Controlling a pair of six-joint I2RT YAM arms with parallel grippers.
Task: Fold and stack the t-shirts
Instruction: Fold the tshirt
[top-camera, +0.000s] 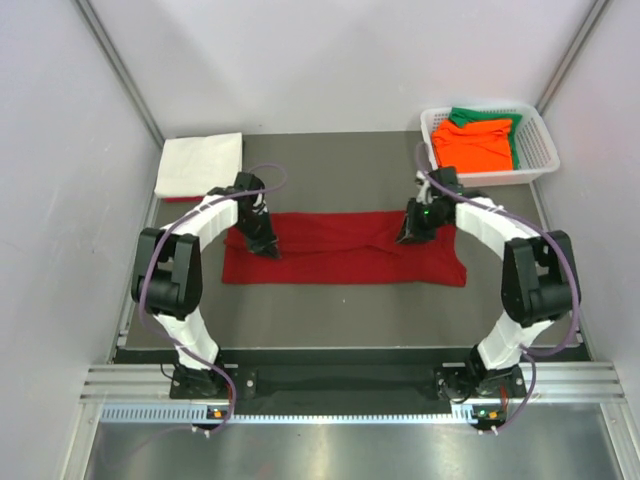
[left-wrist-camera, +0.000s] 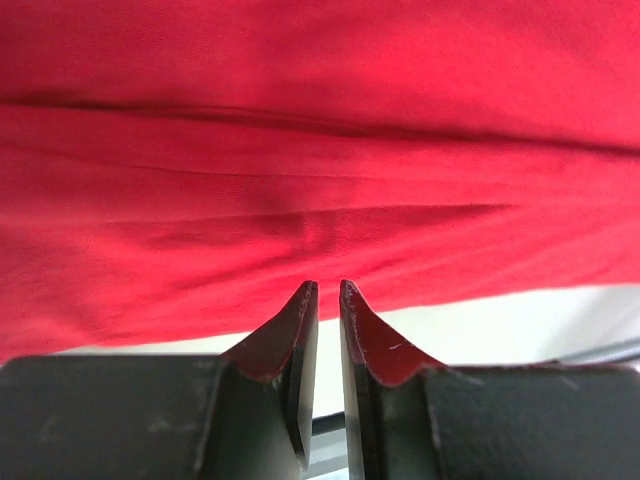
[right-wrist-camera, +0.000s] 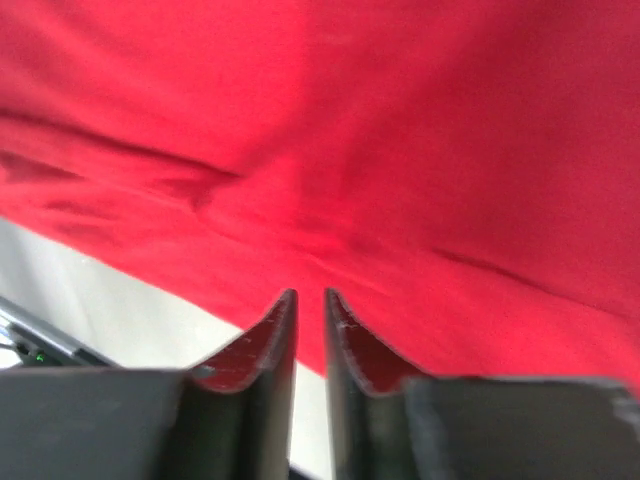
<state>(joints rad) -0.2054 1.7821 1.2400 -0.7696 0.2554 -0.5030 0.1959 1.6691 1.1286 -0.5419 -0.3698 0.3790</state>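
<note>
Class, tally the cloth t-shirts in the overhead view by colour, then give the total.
Dark red cloth t-shirt, folded into a long band: 1
White cloth t-shirt, folded: 1
Red cloth t-shirt, folded, under the white one: 1
Orange cloth t-shirt, in the white plastic lattice basket: 1
Green cloth t-shirt, in that basket: 1
Total: 5

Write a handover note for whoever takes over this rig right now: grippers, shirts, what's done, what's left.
Left gripper: jaws nearly closed, tips at the red shirt near its left end; grip unclear.
Right gripper: the same, near the shirt's right end.
Red shirt: a long band mid-table, apparently folded lengthwise.
White shirt: folded, back left, on a folded red one.
Orange shirt and green shirt: in the basket, back right.
Done: white and one red folded.
Left: finish red, stack it, then orange and green.
</note>
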